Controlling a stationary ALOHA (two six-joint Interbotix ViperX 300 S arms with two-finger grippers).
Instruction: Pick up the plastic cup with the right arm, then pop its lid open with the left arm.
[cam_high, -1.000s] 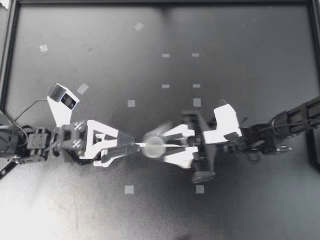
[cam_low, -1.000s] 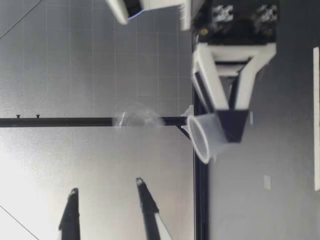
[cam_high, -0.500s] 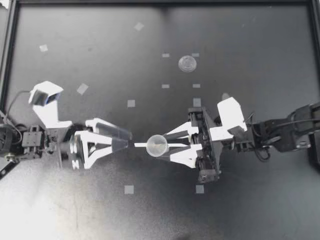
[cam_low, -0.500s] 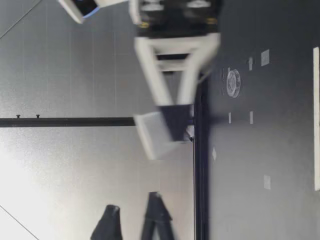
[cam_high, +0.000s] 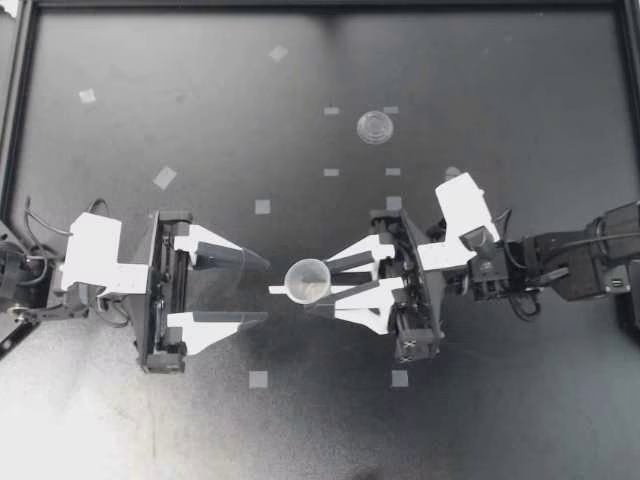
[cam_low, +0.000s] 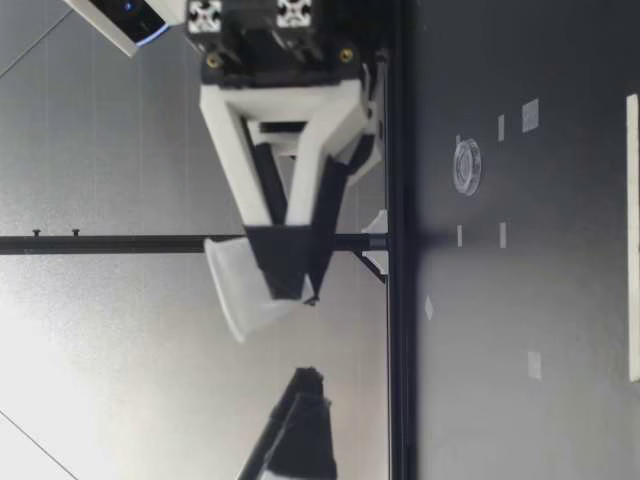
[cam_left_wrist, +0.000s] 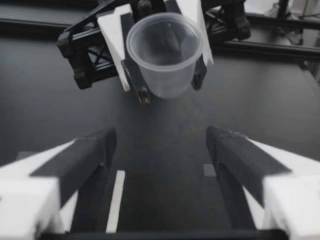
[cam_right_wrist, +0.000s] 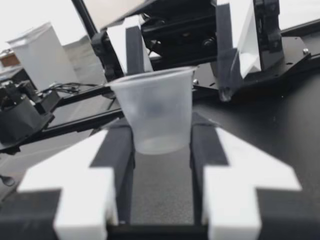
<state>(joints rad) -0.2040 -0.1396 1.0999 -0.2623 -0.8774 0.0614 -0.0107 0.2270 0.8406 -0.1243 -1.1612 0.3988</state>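
Dark, matte surface (cam_high: 500, 100) filled the top view, marked with small pale tape squares (cam_high: 258, 379) and bordered by a black frame.

**Right claw.** Your right claw (cam_high: 318, 283) reached in to the middle of the surface and was closed on a translucent plastic cup (cam_high: 307, 280). Both fingers pressed the cup wall from opposite sides, so the claw stood only as wide as the cup. The right wrist view confirmed this: the cup (cam_right_wrist: 155, 107) sat between the two dark pads of the right claw (cam_right_wrist: 160, 127), mouth uppermost. In the low view the cup (cam_low: 235, 290) hung well above the surface, tipped somewhat toward the left claw.

**Left claw.** Your left claw (cam_high: 262, 290) faced the cup from the opposite side, just short of it and not touching. Its fingers were spread wide and held nothing. In the left wrist view the cup (cam_left_wrist: 165, 52) appeared ahead of the left claw (cam_left_wrist: 160, 150), centred on the gap between the fingers.

**Other items.** One round clear lid (cam_high: 374, 127) lay flat on the surface, well apart from both claws. The low view showed the lid (cam_low: 466, 166) beyond the right claw.
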